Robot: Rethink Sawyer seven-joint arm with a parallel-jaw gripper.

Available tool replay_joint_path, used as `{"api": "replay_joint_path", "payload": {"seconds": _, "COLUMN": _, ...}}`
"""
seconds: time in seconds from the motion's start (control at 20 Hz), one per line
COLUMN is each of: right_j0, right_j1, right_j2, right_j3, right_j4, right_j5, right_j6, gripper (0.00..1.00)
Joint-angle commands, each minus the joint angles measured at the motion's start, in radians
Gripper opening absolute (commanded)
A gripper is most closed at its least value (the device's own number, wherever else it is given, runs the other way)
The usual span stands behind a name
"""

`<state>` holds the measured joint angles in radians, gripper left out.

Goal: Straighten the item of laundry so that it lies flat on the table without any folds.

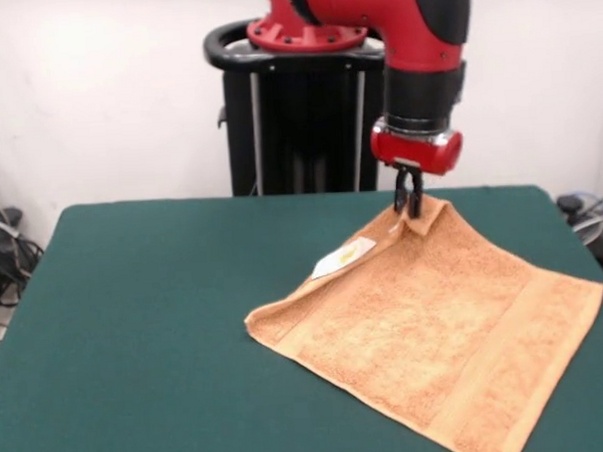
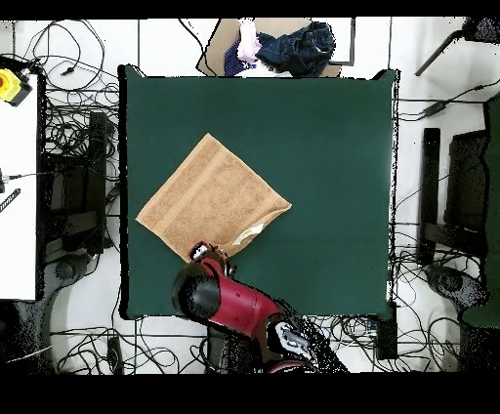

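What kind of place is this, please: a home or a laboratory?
Probably a robotics laboratory. A red arm on a black pedestal works at a green table, loose cables cover the floor, and its gripper pinches an orange towel.

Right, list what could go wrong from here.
1. The gripper pinches only the towel's far corner, so it may slip free mid-pull.
2. The edge by the label is folded over; dragging could tighten that fold.
3. The towel lies close to the table's edge and could slide off.
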<state>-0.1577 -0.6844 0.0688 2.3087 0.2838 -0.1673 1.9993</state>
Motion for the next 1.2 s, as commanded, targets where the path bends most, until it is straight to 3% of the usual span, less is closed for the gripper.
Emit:
{"api": "replay_joint_path", "payload": {"seconds": 0.05, "right_j0": -0.027, "right_j1": 0.034, "right_j2": 0.104, "right_j3": 0.046, "right_j4": -0.025, "right_j5": -0.064, "right_j6": 0.275, "gripper": 0.00}}
{"api": "replay_joint_path", "payload": {"seconds": 0.75, "right_j0": -0.078, "right_j1": 0.071, "right_j2": 0.089, "right_j3": 0.024, "right_j4": -0.075, "right_j5": -0.097, "right_j6": 0.238, "gripper": 0.00}}
{"api": "replay_joint_path", "payload": {"seconds": 0.8, "right_j0": -0.056, "right_j1": 0.073, "right_j2": 0.074, "right_j3": 0.024, "right_j4": -0.072, "right_j5": -0.122, "right_j6": 0.250, "gripper": 1.00}}
{"api": "replay_joint_path", "payload": {"seconds": 0.95, "right_j0": -0.032, "right_j1": 0.077, "right_j2": 0.057, "right_j3": 0.026, "right_j4": -0.071, "right_j5": -0.166, "right_j6": 0.266, "gripper": 1.00}}
{"api": "replay_joint_path", "payload": {"seconds": 1.2, "right_j0": -0.056, "right_j1": 0.088, "right_j2": 0.095, "right_j3": 0.028, "right_j4": -0.069, "right_j5": -0.136, "right_j6": 0.272, "gripper": 1.00}}
